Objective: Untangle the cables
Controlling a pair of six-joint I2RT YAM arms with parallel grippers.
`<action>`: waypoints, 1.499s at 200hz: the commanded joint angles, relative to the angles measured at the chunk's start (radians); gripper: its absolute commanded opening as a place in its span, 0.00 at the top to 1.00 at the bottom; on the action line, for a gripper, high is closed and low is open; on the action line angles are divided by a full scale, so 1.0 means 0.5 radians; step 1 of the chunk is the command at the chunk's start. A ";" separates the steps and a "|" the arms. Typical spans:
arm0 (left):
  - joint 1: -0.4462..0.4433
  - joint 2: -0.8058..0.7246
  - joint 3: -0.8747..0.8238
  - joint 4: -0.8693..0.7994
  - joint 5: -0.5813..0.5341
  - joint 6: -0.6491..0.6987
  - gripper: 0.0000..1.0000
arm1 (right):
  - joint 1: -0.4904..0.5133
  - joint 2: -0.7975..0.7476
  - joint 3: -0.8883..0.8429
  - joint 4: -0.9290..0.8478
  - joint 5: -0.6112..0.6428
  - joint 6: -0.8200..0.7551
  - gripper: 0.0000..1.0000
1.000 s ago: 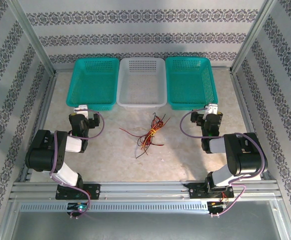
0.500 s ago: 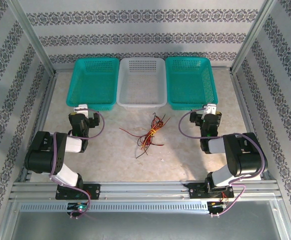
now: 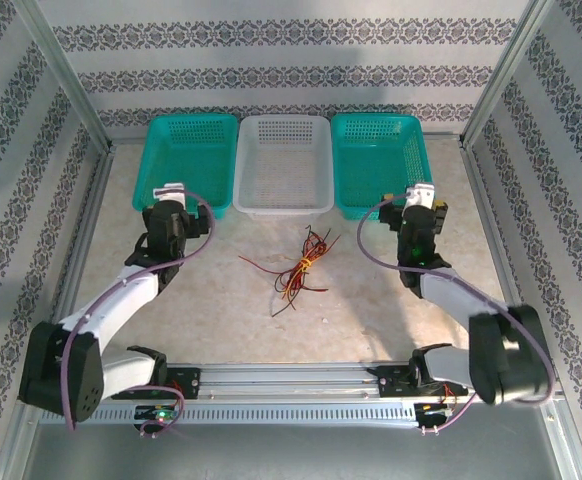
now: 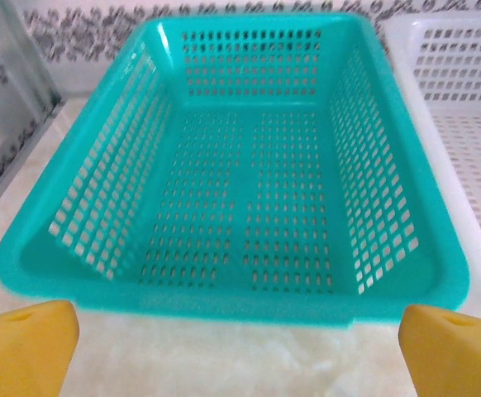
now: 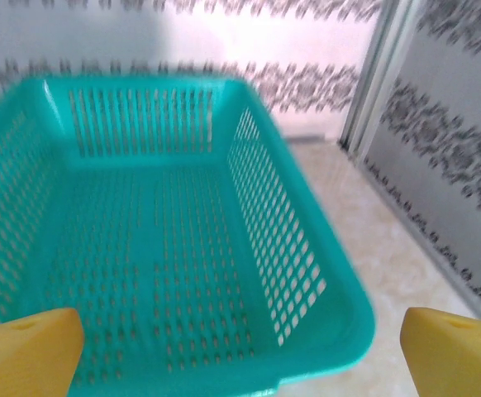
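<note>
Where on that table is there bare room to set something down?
Bare tabletop lies between the cables and the near rail, and either side of them, toward the left gripper and right gripper. The back is crowded: three baskets side by side.

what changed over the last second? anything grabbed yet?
Both arms stretched forward toward the baskets. The left claw is now at the near edge of the left teal basket, and the right claw is at the right teal basket. Both claws are open, nothing grabbed. The cables and the white basket have not moved.
</note>
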 commanded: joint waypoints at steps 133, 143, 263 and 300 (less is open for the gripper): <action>-0.670 -0.515 0.245 -1.227 0.409 -0.782 0.19 | 1.636 -0.309 0.907 -3.075 0.824 1.783 0.02; -0.709 -0.505 0.243 -1.189 0.436 -0.778 0.20 | 1.831 -0.246 1.006 -3.049 1.019 1.781 0.01; -0.771 -0.459 0.215 -0.895 0.502 -0.834 0.20 | 1.755 -0.159 0.735 -2.498 0.132 1.504 0.02; -0.775 -0.406 0.252 -0.960 0.520 -0.771 0.25 | 1.552 -0.014 0.679 -2.324 -0.324 1.523 0.02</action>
